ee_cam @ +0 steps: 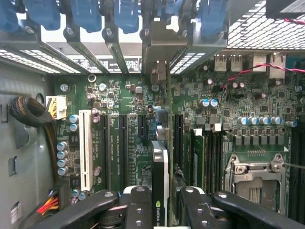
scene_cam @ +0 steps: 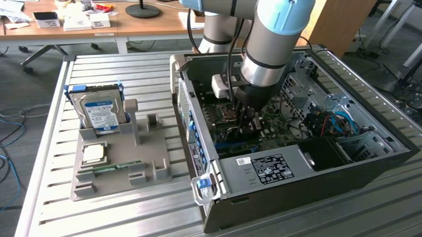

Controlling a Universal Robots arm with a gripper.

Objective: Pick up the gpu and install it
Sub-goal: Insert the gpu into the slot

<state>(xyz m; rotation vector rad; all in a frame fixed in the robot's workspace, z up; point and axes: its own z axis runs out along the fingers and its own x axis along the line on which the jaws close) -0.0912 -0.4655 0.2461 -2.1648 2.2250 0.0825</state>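
The gpu [ee_cam: 160, 171] appears edge-on in the wrist view, a thin card with a black cooler side and a small green logo. It stands upright over the black expansion slots of the green motherboard [ee_cam: 124, 95]. Its silver end bracket [ee_cam: 159, 47] reaches the rear slot openings of the case. My gripper [ee_cam: 162, 207] is shut on the card, one black finger [ee_cam: 138, 205] on each side of it. In the exterior view the gripper [scene_cam: 247, 123] is lowered deep inside the open computer case [scene_cam: 369, 163], just above the motherboard [scene_cam: 283, 126].
A white slot [ee_cam: 86, 148], blue bracket latches [ee_cam: 86, 14] and the processor socket [ee_cam: 252, 171] flank the card. The power supply [scene_cam: 270, 168] and drive cage cables [scene_cam: 336, 123] crowd the case. A grey holder [scene_cam: 118, 168] in the exterior view's left carries a hard drive [scene_cam: 100, 111] and a memory stick [scene_cam: 115, 166].
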